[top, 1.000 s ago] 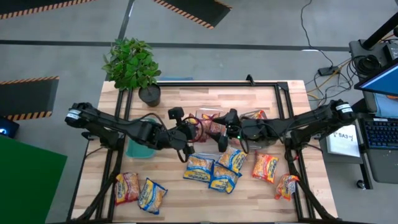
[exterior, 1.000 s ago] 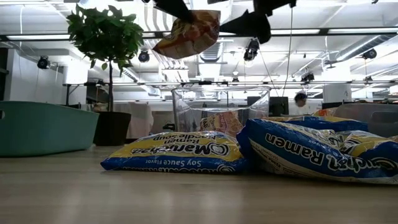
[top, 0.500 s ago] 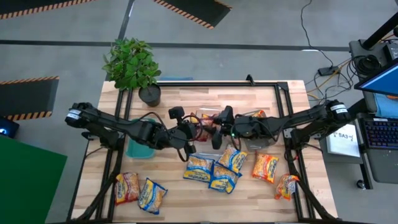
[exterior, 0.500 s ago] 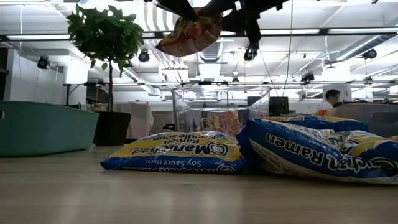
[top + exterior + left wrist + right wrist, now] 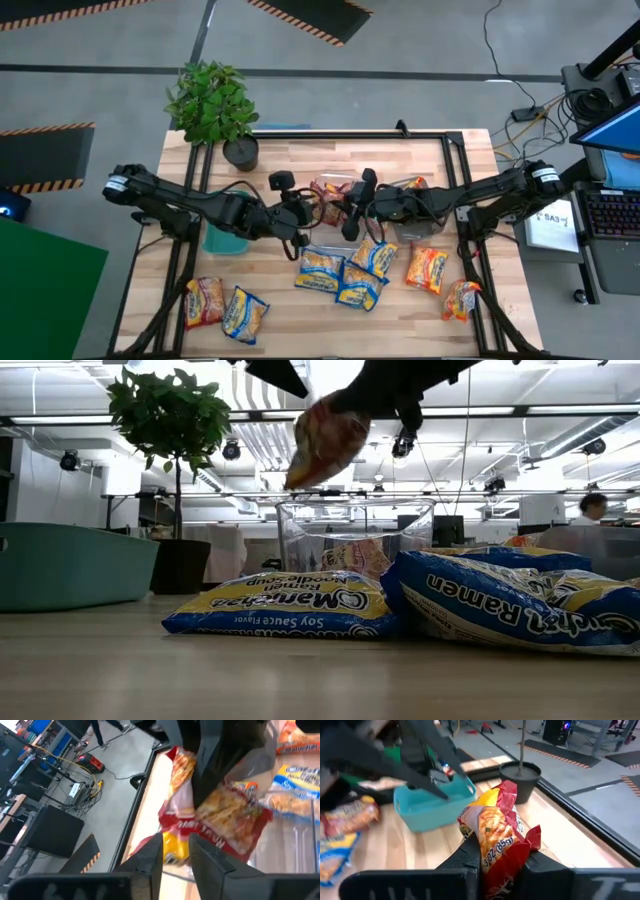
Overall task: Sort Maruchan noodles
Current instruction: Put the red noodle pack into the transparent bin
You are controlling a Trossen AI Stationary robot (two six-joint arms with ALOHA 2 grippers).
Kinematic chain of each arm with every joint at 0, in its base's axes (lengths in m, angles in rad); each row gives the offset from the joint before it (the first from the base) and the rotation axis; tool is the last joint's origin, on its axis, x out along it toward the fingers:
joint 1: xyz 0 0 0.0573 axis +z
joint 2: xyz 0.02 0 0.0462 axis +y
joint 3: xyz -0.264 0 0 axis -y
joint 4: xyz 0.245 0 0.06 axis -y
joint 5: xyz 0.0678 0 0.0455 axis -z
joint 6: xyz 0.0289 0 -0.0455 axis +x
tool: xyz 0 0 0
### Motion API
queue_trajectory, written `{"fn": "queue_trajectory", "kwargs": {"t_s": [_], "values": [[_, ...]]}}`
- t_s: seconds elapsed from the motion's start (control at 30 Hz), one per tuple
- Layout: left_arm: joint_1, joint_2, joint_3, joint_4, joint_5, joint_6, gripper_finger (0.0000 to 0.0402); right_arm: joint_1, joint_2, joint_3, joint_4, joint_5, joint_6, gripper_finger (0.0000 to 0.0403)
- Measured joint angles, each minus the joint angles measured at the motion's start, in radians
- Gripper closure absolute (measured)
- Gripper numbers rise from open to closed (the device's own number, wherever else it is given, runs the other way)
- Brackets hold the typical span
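Hanging above the clear plastic bin, the crinkly red-edged yellow noodle packet droops long-axis downward, pinched by the right hand, the left hand slightly parted just beside it

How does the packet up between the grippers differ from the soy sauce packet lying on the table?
The raised packet has red edges and hangs in the air above the clear bin, pinched in the right gripper; the soy sauce packet has blue edges and lies flat on the table, untouched. Both are yellow, crinkly ramen packets.
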Motion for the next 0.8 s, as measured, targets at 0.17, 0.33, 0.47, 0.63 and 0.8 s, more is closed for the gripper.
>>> {"fn": "queue_trajectory", "kwargs": {"t_s": [0.17, 0.33, 0.47, 0.63, 0.8], "values": [[0.0, -0.009, 0.0, -0.03, 0.005, 0.0, 0.0303, -0.002, 0.007, -0.038, -0.031, 0.054, -0.091, 0.0366], [0.003, -0.009, -0.028, -0.029, 0.19, 0.001, 0.0304, -0.026, 0.04, -0.099, -0.025, 0.056, -0.115, 0.037], [0.004, -0.01, -0.114, 0.074, 0.272, 0.019, 0.0311, -0.055, 0.089, -0.15, 0.073, 0.056, -0.13, 0.0367], [0.013, -0.01, -0.234, 0.239, 0.272, 0.014, 0.032, -0.082, 0.166, -0.161, 0.147, 0.081, -0.194, 0.0366], [0.021, -0.007, -0.324, 0.408, 0.272, -0.004, 0.0328, -0.094, 0.223, -0.162, 0.149, 0.085, -0.194, 0.0364]]}}
